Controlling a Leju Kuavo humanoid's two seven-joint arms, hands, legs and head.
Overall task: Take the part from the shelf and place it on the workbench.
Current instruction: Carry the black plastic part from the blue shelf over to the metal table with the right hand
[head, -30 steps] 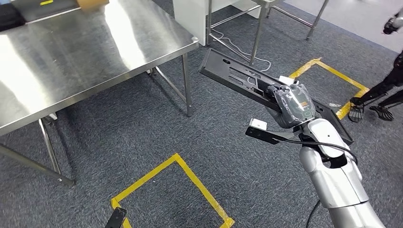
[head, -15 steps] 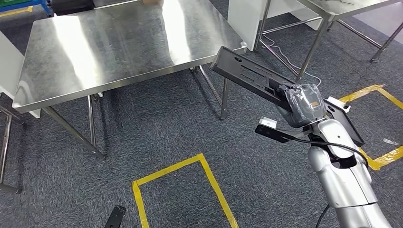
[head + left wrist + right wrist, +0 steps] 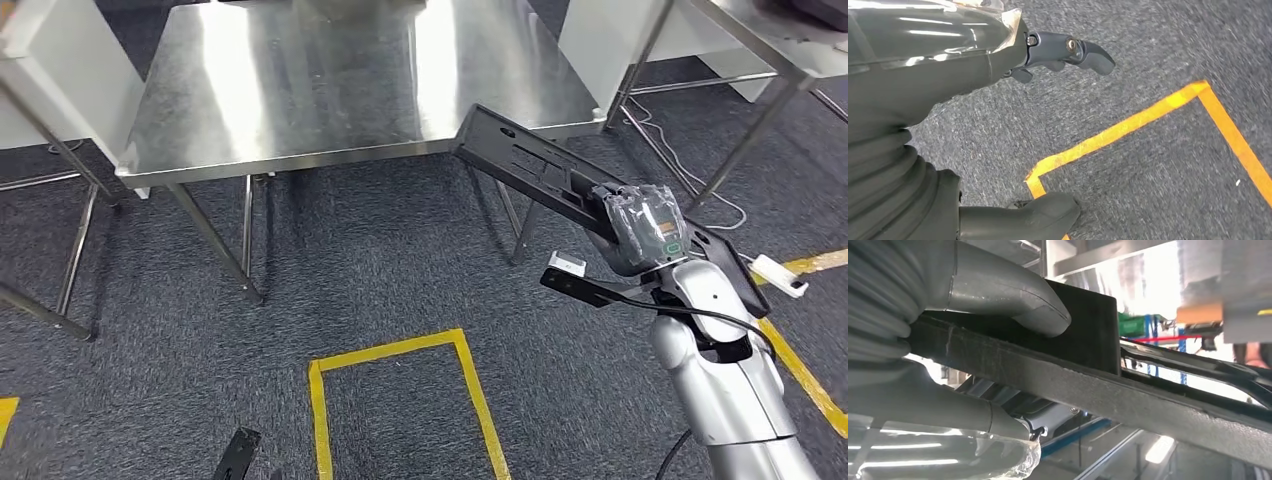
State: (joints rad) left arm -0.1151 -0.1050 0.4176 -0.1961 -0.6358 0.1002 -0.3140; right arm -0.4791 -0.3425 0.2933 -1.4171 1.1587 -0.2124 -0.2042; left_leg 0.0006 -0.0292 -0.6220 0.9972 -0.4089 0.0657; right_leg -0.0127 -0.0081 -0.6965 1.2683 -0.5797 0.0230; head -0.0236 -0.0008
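A long black slotted part [image 3: 520, 165] is carried tilted above the floor, its far end near the front edge of the steel workbench [image 3: 300, 90]. My right hand [image 3: 640, 225] grips the part around its middle; up close the thumb [image 3: 1013, 295] presses on the black part [image 3: 1128, 395], with the fingers wrapped under it. My left hand [image 3: 948, 60] hangs over grey carpet, its fingers [image 3: 1073, 52] apart and nothing between them.
The workbench stands on thin steel legs [image 3: 215, 240] over grey carpet. A yellow tape square [image 3: 400, 400] marks the floor in front. A white cabinet [image 3: 610, 45] and another steel table [image 3: 770, 40] stand at the right; a white box [image 3: 50, 60] sits at the left.
The whole picture has shifted, so the camera has turned: the workbench now lies more squarely ahead. My right hand still holds the black part the same way.
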